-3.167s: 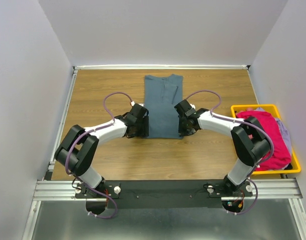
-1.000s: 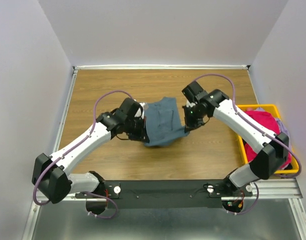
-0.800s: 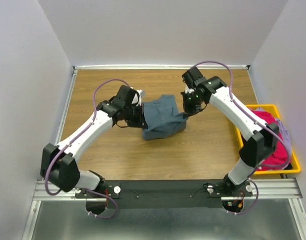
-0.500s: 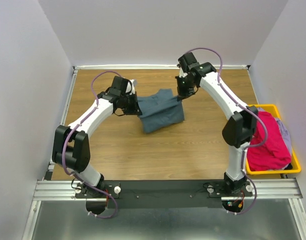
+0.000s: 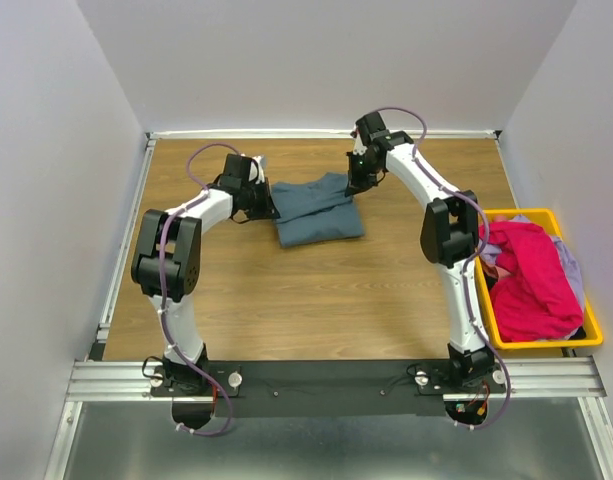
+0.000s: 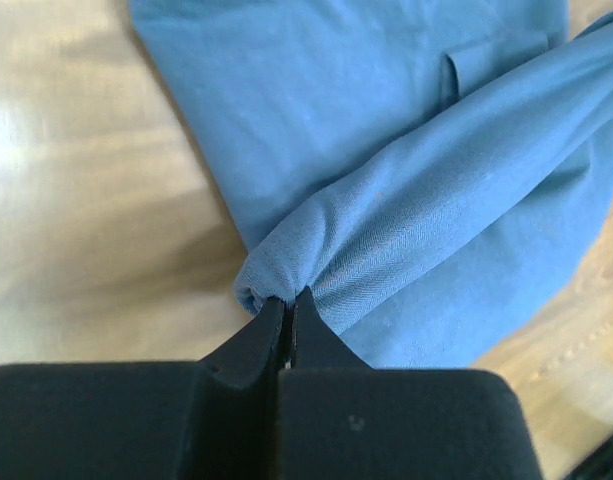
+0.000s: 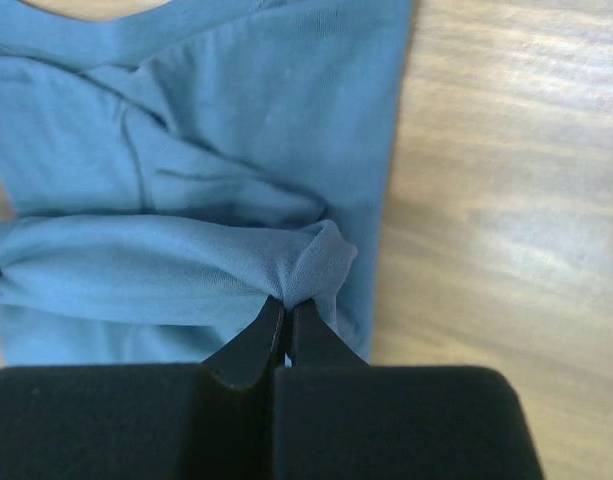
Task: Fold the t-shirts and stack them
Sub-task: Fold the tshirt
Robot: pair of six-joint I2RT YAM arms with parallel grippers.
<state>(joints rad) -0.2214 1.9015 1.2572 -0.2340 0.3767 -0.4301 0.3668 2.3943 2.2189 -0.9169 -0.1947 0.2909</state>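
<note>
I've got my left claw (image 6: pixel 288 302) and right claw (image 7: pixel 287 304) both pinched shut on the slate blue t-shirt (image 5: pixel 316 212), which lies folded over in the upper middle of the overhead view on the wood-grain table (image 5: pixel 286 300). Each one's got a soft puckered nub of the fine knit, left end and right end, and between them the cloth makes a thick rounded roll across the flat layer underneath. Far right, the magenta-pink shirt (image 5: pixel 531 285) sits heaped in the yellow plastic bin (image 5: pixel 542 343).
</note>
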